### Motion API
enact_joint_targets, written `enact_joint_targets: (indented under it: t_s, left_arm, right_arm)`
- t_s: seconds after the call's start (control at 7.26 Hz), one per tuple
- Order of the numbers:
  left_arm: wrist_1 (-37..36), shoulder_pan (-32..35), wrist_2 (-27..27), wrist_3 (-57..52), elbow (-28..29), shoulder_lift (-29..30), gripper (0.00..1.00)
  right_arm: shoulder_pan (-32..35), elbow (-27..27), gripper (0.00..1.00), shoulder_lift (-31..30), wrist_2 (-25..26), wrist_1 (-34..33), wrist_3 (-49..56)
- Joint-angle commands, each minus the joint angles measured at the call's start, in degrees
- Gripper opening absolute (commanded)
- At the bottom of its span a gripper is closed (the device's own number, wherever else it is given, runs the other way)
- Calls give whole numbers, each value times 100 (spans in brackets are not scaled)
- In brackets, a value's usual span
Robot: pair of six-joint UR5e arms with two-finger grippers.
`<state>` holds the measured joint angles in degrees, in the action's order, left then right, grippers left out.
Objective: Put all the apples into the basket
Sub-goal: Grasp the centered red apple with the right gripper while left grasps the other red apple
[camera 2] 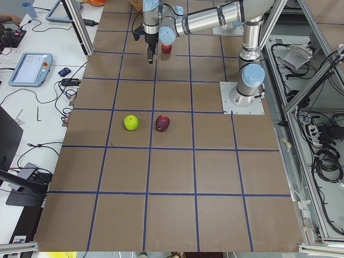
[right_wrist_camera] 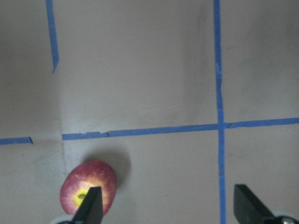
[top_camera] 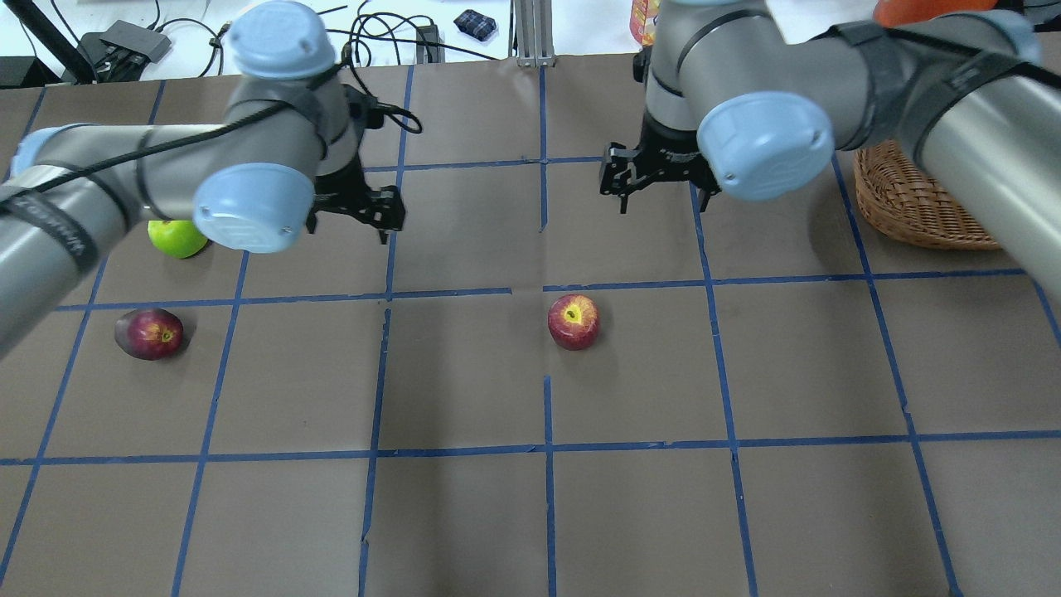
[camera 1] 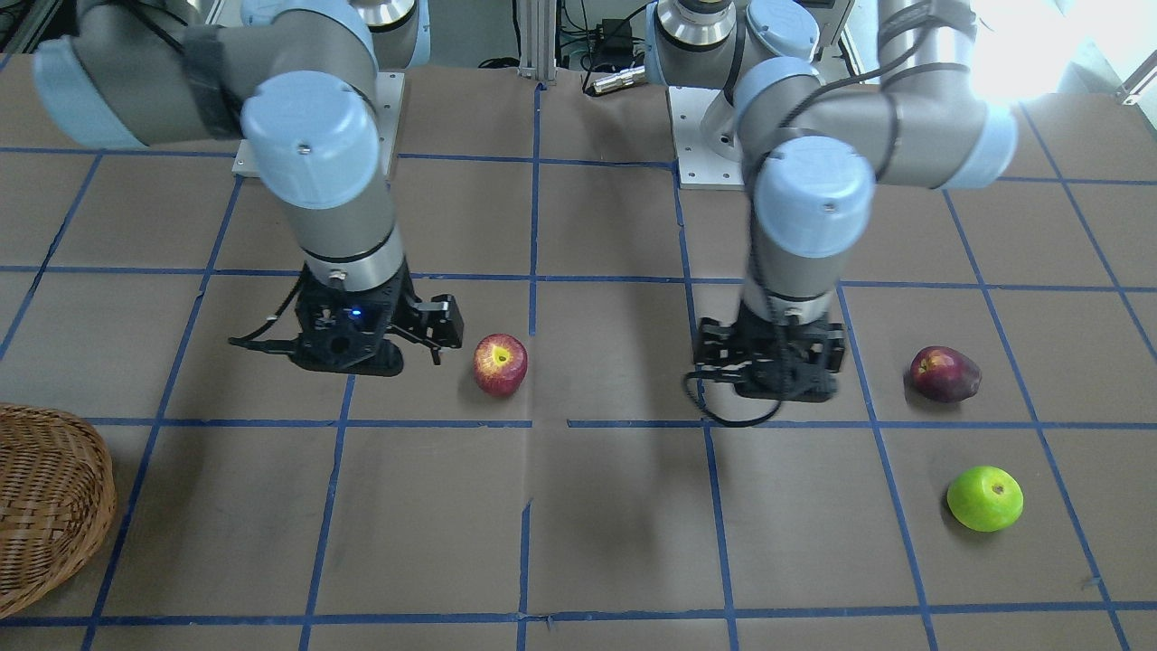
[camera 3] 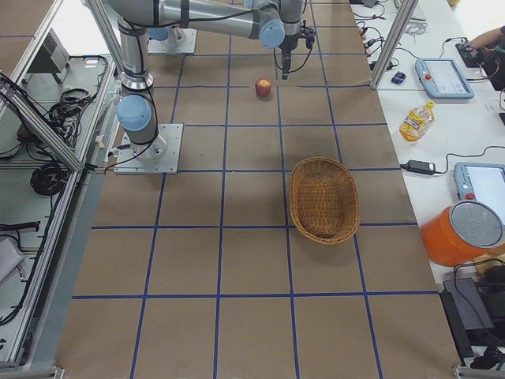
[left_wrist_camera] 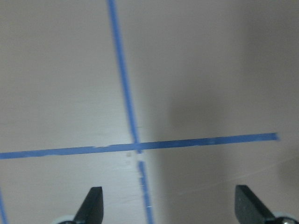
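Observation:
The red apple [camera 1: 500, 363] lies mid-table, with its yellow stem hollow up; it also shows in the overhead view [top_camera: 574, 322]. My right gripper [camera 1: 362, 357] hovers just beside it, open and empty. In the right wrist view the apple [right_wrist_camera: 88, 186] sits by one fingertip [right_wrist_camera: 91, 207]. The maroon apple [camera 1: 945, 373] and the green apple [camera 1: 985, 498] lie on my left side. My left gripper [camera 1: 777, 380] hangs open and empty between the red and maroon apples, over bare table [left_wrist_camera: 187, 93]. The wicker basket [top_camera: 920, 207] stands at my far right.
The table [top_camera: 464, 514] is brown paper with a blue tape grid. My left forearm partly covers the green apple [top_camera: 176, 239] in the overhead view. Cables, tablets and an orange container [camera 3: 461, 237] lie off the table's edges.

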<state>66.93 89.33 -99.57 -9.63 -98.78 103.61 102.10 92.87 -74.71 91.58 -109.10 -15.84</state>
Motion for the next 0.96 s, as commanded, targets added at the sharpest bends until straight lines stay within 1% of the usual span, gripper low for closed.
enact_joint_targets:
  t_s: [0.0,0.14,0.28,0.41,0.55,0.69,0.83]
  left_arm:
    - [162,-1614,224,-1947,-236,-130,100]
    - [67,-2055,297,-3008,-516,-130,100]
    - [-13,-2477,306,-3627,-676,-35,100]
    - [-48,-2725,315,-3729,-703,62,100]
    - [-275,-2745,280,-3939,-643,115,100]
    - [-582,-2780,289,-4159,-720,177,100]
    - [-619,-2798,271,-4248,-713,282,100]
  right_arm:
    - [520,965,100,236,-9,-1605,-631]
    - [565,1135,100,394,-165,-1797,-631]
    - [600,1111,100,517,-524,-1807,-613]
    - [627,1128,100,553,-571,-1842,-613]
    - [688,1171,100,632,-528,-1947,-587]
    - [784,1163,100,668,-466,-1957,-578]
    - [811,1181,100,720,-466,-1948,-578]
